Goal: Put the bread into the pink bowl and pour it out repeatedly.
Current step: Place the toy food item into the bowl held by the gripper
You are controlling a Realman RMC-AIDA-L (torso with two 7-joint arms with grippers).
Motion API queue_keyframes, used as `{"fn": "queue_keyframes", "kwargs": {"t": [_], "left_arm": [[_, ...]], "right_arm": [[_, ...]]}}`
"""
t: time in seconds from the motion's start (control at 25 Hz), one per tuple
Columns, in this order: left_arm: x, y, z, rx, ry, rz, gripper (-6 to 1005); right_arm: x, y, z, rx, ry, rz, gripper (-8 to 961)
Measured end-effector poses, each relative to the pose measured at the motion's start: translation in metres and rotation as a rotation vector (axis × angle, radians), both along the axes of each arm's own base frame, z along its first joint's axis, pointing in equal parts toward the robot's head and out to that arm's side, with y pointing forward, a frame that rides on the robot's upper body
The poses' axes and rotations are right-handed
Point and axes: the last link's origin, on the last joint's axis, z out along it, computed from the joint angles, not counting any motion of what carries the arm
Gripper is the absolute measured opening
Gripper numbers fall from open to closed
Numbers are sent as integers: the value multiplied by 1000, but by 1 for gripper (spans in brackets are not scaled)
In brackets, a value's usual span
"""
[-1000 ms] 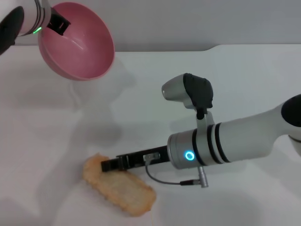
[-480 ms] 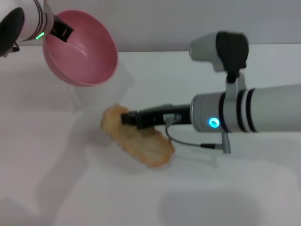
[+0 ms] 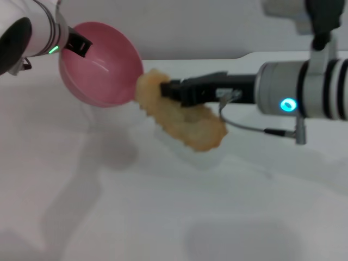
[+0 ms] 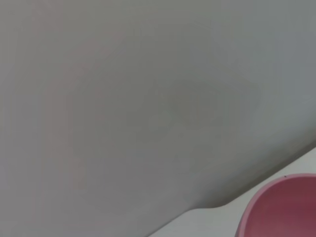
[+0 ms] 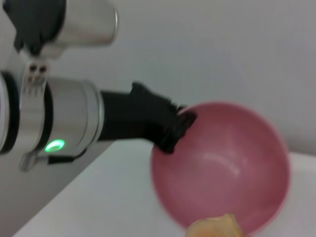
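**Bread at the rim, not yet inside**

The right gripper (image 3: 173, 91) holds the bread (image 3: 182, 118) in the air, its near end touching the rim of the pink bowl (image 3: 100, 68). The left gripper (image 3: 79, 44) clamps the bowl's rim and keeps it tilted, mouth toward the loaf. The bowl is empty, so dropping in and pouring out remain. The fingertips on the bread are partly hidden; the left wrist view shows only a bowl edge.

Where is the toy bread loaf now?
In the head view the tan toy bread loaf hangs mid-frame above the table, held by the right gripper, its end at the glossy pink plastic bowl's rim.
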Motion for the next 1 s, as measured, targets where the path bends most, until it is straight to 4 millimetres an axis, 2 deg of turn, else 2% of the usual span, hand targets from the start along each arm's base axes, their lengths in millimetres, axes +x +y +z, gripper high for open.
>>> {"fn": "queue_keyframes", "kwargs": {"t": [0.08,0.28,0.44,0.72,1.0], "left_arm": [[1,-1,-3,-9,-7,-2,49],[9,-9,-24,-79,-40,-19,48],[14,-14,-40,-137,-86,-24,49],[22,-23,-57,-203,-125,-42,49],[29,-24,-59,-214,-153,-55,48]], "right_arm": [[-2,2,13,37,-7,9,121],[-9,7,46,148,-35,47,116],[-13,11,62,203,-45,64,112],[-14,14,69,230,-57,76,108],[-1,19,58,213,-72,45,105]]}}
